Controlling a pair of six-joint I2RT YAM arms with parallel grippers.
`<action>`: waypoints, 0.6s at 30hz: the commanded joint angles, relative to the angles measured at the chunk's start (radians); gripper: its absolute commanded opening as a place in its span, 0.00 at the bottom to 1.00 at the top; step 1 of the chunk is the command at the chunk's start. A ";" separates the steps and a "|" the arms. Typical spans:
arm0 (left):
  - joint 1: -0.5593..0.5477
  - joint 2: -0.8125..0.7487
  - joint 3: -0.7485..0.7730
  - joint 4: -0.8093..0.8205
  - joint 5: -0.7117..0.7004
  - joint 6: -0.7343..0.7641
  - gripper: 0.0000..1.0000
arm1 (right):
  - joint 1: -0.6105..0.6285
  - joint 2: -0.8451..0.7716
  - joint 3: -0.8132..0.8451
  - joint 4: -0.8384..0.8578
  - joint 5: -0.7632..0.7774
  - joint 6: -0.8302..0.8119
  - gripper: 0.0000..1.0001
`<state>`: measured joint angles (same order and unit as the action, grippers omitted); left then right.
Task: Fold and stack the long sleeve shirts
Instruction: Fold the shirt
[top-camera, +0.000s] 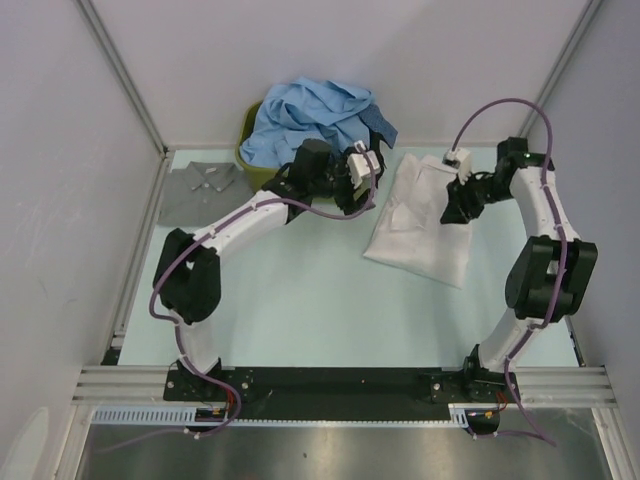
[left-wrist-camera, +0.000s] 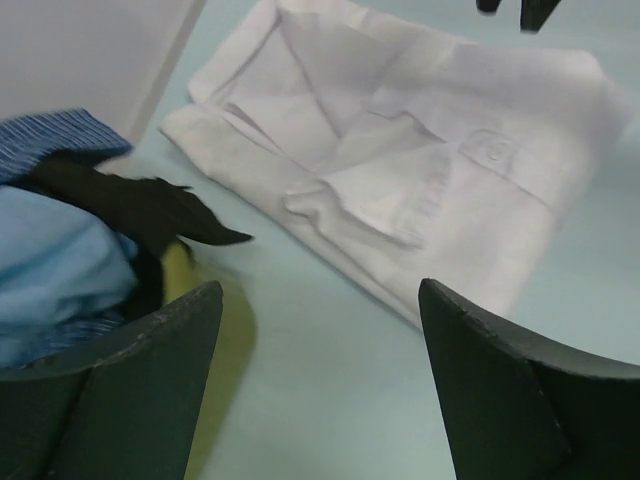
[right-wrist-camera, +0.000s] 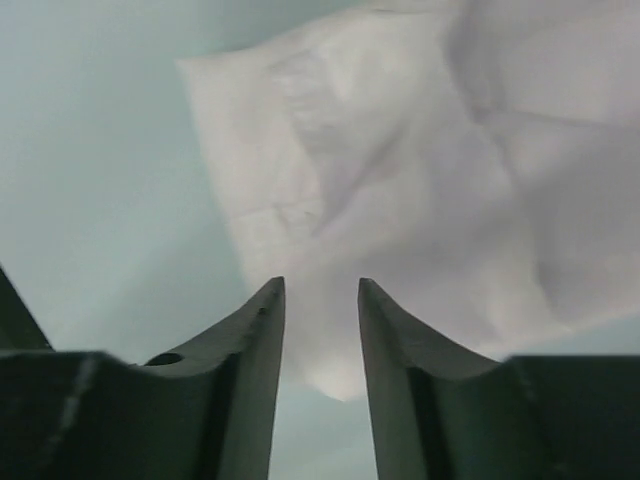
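The white long sleeve shirt (top-camera: 418, 225) lies folded on the table, right of centre, its collar and buttoned cuff showing in the left wrist view (left-wrist-camera: 400, 150). My left gripper (top-camera: 357, 203) (left-wrist-camera: 320, 285) hovers just left of it, beside the tub, open wide and holding nothing. My right gripper (top-camera: 457, 215) (right-wrist-camera: 320, 282) hangs over the shirt's far right part (right-wrist-camera: 400, 150), open by a narrow gap with nothing between its fingers. A grey shirt (top-camera: 200, 190) lies flat at the far left. Light blue shirts (top-camera: 310, 115) (left-wrist-camera: 50, 270) and a dark cloth (left-wrist-camera: 130, 205) are heaped in the tub.
The olive-green tub (top-camera: 247, 160) (left-wrist-camera: 215, 350) stands at the back centre against the wall. White enclosure walls bound the table on the left, right and back. The arm bases sit on a black rail (top-camera: 330, 390) at the near edge.
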<state>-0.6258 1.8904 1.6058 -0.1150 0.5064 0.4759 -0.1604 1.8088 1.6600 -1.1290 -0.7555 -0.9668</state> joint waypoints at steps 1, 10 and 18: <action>0.012 -0.083 -0.164 -0.022 0.072 -0.161 0.84 | 0.126 -0.103 -0.231 0.046 -0.078 0.045 0.35; 0.052 -0.154 -0.257 -0.048 0.047 -0.232 0.84 | 0.236 0.046 -0.315 0.528 0.090 0.186 0.33; 0.060 -0.148 -0.300 -0.049 0.055 -0.283 0.83 | 0.141 0.234 -0.083 0.610 0.113 0.243 0.39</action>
<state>-0.5697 1.7763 1.3170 -0.1818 0.5446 0.2504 0.0143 2.0056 1.4666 -0.6262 -0.6632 -0.7734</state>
